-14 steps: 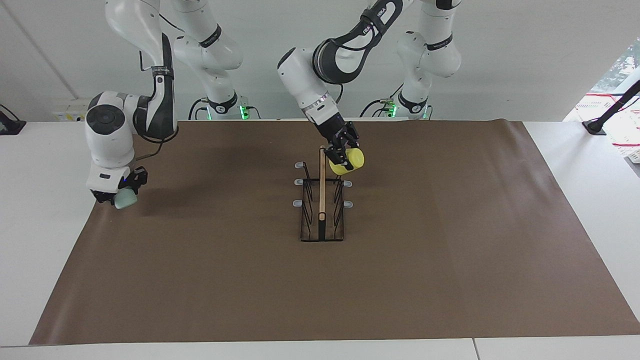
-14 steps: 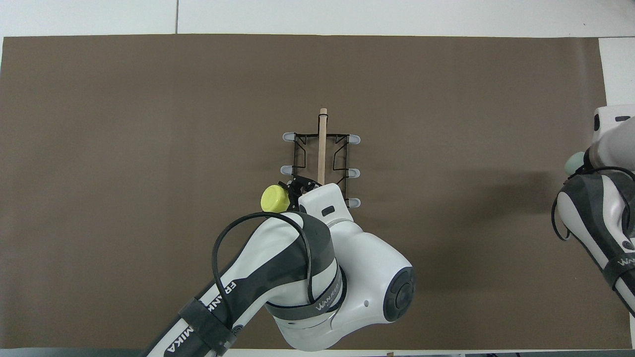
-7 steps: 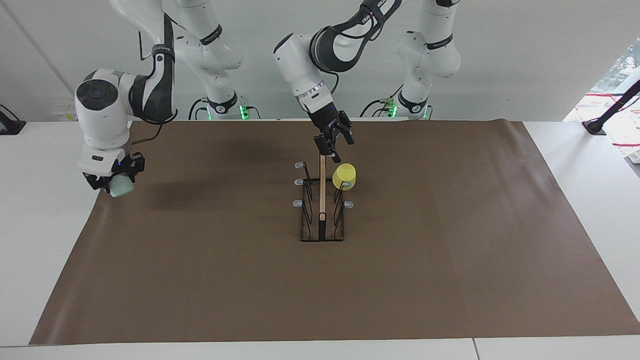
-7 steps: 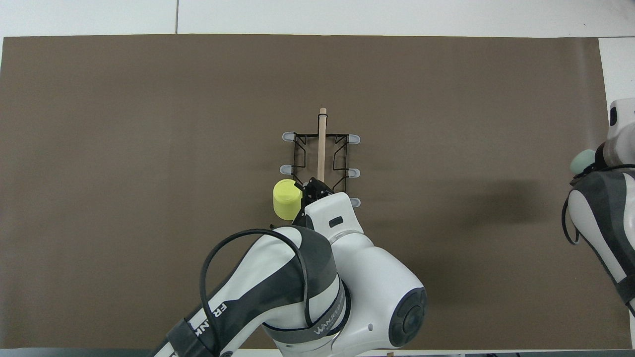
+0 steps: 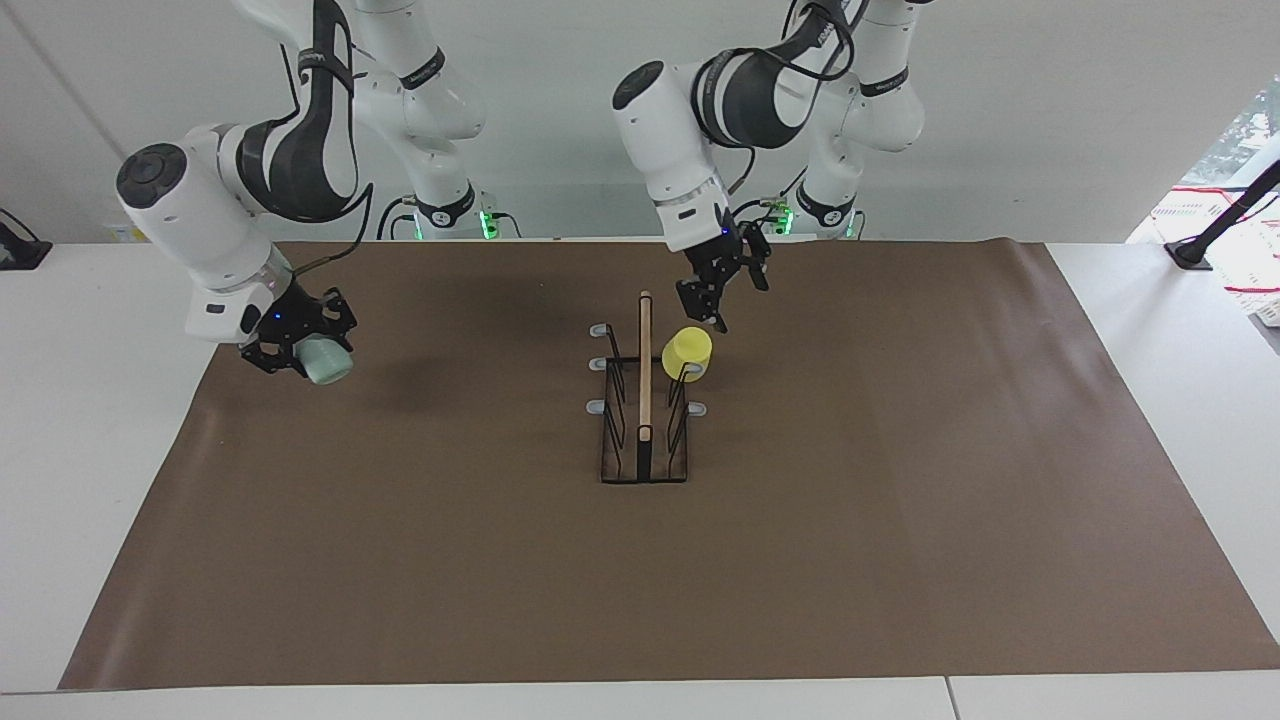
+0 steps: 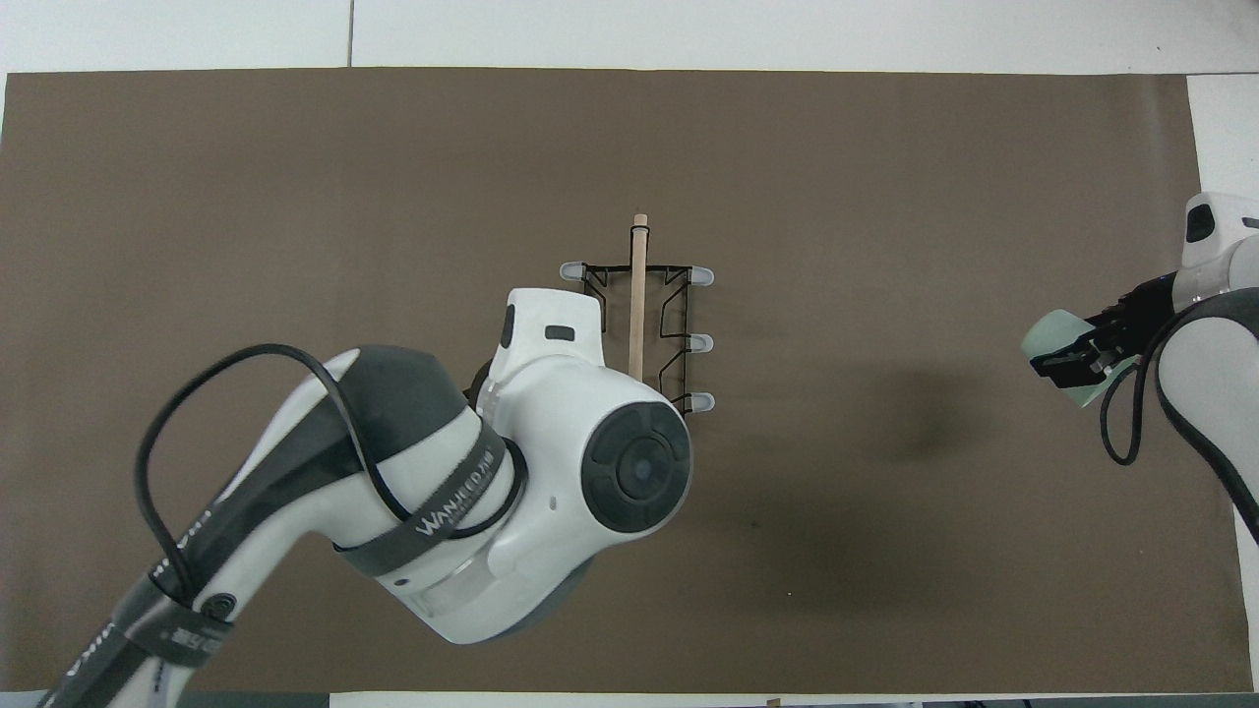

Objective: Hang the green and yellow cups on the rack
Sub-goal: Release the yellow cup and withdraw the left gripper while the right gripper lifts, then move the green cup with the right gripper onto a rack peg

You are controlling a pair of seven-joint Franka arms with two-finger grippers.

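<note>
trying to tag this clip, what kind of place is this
Most likely a robotics lab. Two white arms are mounted at a table covered by a brown mat, which carries only a small wire rack, a yellow cup hung on it, and a green cup in the right claw.

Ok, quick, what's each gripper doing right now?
Left gripper: open, empty, above the yellow cup hanging on the rack.
Right gripper: shut on the green cup.
</note>
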